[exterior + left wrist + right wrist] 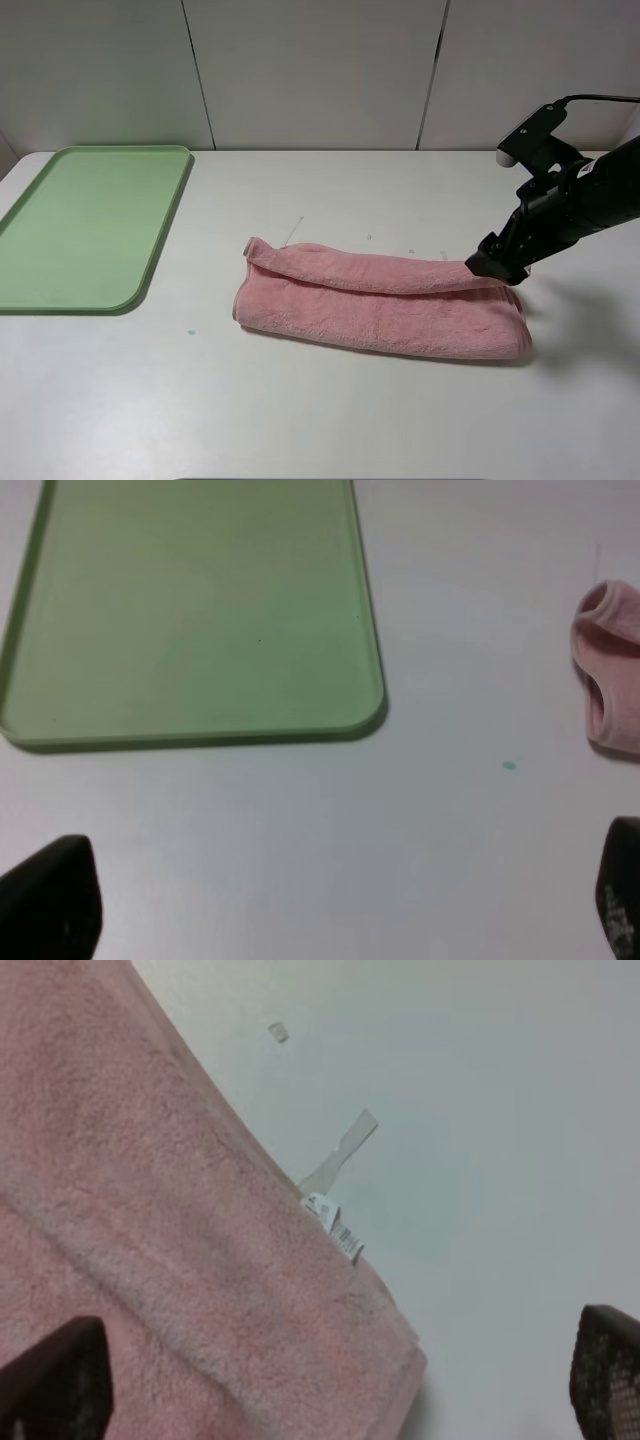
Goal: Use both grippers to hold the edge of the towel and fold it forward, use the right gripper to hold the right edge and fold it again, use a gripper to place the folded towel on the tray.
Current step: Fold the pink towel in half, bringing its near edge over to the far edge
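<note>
Lying long-ways from left to right, the towel [385, 305] sits folded in the middle of the table [330, 420]. Its right end is a bit nearer than its left end. The tray [95, 225] sits at the far left, well apart from the towel. A tiny green speck [191, 331] lies between them. The left gripper [335, 905] hangs over bare table near the tray, jaws wide. The right gripper [497, 262] leans down from the right, over the towel's far right corner, jaws wide, gripping nothing.
</note>
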